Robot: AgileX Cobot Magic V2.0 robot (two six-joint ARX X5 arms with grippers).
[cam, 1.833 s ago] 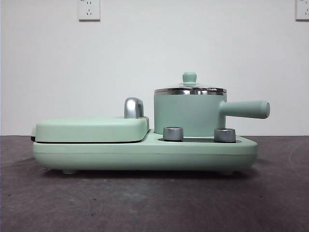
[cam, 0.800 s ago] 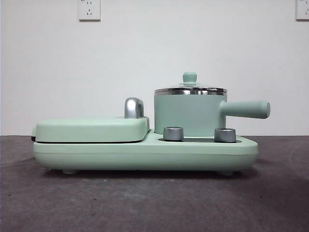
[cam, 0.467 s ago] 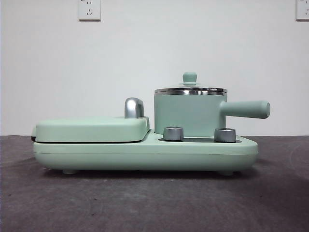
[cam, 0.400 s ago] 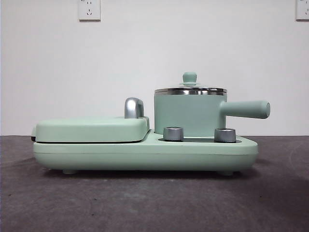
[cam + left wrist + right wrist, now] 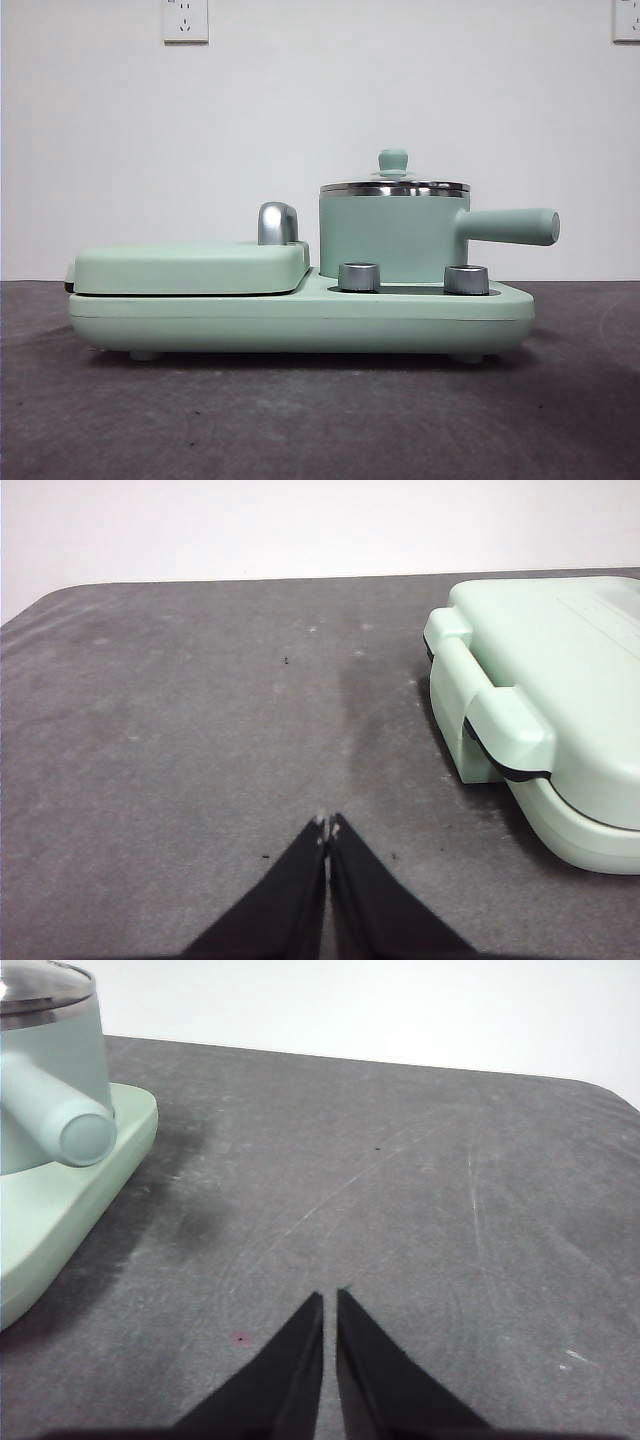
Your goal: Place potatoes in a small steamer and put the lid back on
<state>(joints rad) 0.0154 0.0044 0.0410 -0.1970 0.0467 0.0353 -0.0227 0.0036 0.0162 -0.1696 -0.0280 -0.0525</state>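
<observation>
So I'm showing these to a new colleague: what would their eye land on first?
The mint-green cooker fills the middle of the front view, its steamer standing on the right half with the lid on and the stubby handle pointing right. The flat grill cover lies closed on the left half. Both grippers, left and right, hang shut over bare grey table beside the cooker's ends.

Light was even, bright, diffuse; soft shadow lay on tabletop under appliance base; steel rim glinted; focus sharp.
</observation>
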